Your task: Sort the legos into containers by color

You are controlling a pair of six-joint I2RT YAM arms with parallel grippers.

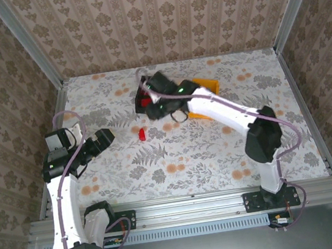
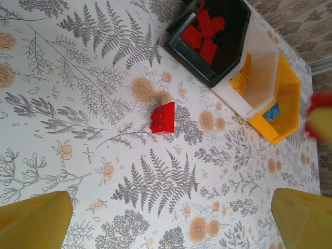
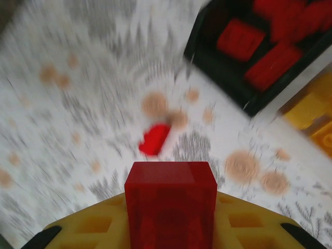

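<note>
The flowered tabletop (image 1: 189,158) carries three joined bins in a row toward its far side. The black bin (image 2: 231,31) holds red bricks (image 2: 205,36), the white bin (image 2: 264,52) holds orange bricks (image 2: 239,79), and a blue brick (image 2: 272,111) shows in the orange-yellow bin (image 2: 290,88). From that loading I judge that red belongs in black.

The right arm (image 1: 226,113) reaches across to that row. The left arm (image 1: 61,195) is folded at the left side, well apart from the bins and probably parked out of the way. The left pincer (image 2: 168,220) is released, its yellow fingers spread wide with nothing between them.

The right pincer (image 3: 171,207) is clenched on a red brick (image 3: 171,187), gripped by its sides and sitting square, likely so it can drop straight. From this pincer the black bin lies ahead and to the right, near but not yet under the brick.

A stray red brick (image 2: 163,118) lies on the bare tabletop, short of the black bin's near corner. It sits just beyond the held one in the right wrist view, and ahead of the left pincer, roughly centred between its fingers.
</note>
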